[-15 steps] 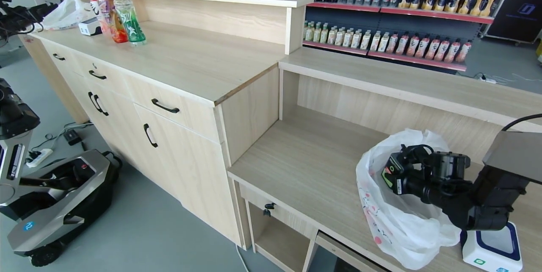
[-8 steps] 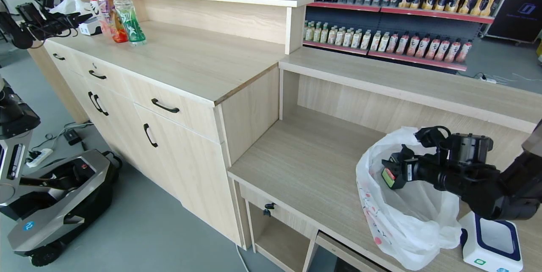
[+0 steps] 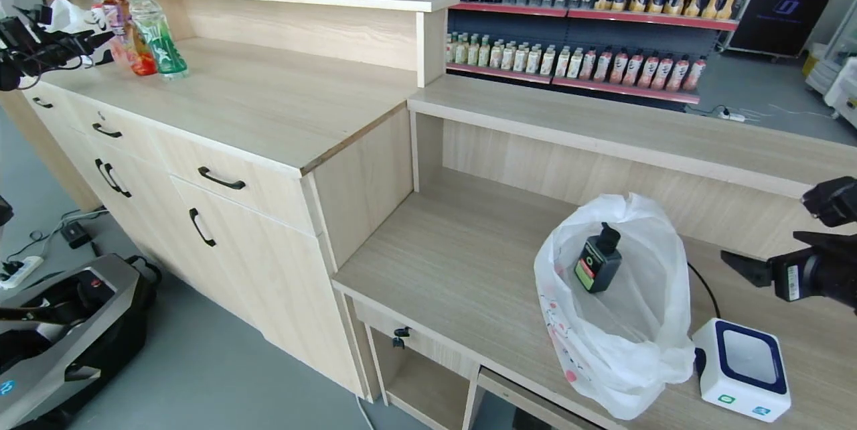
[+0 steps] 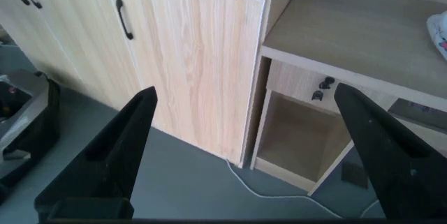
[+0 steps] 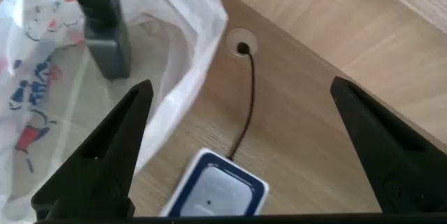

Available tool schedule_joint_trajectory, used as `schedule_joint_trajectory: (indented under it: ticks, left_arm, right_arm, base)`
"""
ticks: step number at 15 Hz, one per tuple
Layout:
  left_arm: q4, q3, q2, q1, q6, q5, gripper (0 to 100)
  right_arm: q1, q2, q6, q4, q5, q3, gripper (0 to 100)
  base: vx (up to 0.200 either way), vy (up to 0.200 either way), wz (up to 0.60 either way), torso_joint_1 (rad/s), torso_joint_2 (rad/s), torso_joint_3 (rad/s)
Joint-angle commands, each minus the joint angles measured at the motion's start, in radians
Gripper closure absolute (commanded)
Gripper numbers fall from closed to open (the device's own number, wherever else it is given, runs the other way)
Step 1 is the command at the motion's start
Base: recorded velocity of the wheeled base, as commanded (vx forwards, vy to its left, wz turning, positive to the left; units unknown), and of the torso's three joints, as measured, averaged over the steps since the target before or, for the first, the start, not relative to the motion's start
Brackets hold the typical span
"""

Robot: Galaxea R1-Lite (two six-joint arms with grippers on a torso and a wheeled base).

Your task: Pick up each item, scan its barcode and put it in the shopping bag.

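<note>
Left gripper [image 4: 244, 151] has barely moved since a second ago, jaws spread wide with nothing between them. Over on the lower counter [image 3: 469, 262], the shopping bag [image 3: 622, 343] now has the dark bottle [image 3: 598, 262] sitting upright inside it. Right gripper [image 5: 241, 140] let it go and pulled back out to the right, so it's now off past the bag, above the white scanner [image 3: 740, 360], jaws wide apart and empty too.
</note>
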Motion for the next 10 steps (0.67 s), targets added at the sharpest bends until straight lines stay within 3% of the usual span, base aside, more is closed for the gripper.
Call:
schedule_joint_trajectory:
  ticks: [1,3,7,9,10]
  left_arm:
    - [0.0,0.0,0.002,0.0,0.0,0.0,0]
    - [0.0,0.0,0.002,0.0,0.0,0.0,0]
    - [0.0,0.0,0.002,0.0,0.0,0.0,0]
    - [0.0,0.0,0.002,0.0,0.001,0.0,0]
    - [0.0,0.0,0.002,0.0,0.0,0.0,0]
  right_arm:
    - [-0.134,-0.194,-0.037,0.034,0.033,0.006,0]
    - [-0.211,-0.243,-0.04,0.058,0.031,0.009,0]
    - [-0.47,-0.274,-0.138,0.273,0.031,0.02,0]
    - [-0.538,-0.259,-0.153,0.301,0.038,0.026,0]
    - [-0.545,-0.249,-0.15,0.301,0.042,0.029,0]
  base:
    - [0.0,0.0,-0.6,0.017,0.0,0.007]
    - [0.0,0.0,-0.6,0.0,0.0,0.0]
    - [0.0,0.0,-0.6,0.002,0.0,0.002]
    - [0.0,0.0,-0.6,0.0,0.0,0.0]
    - [0.0,0.0,0.0,0.0,0.0,0.0]
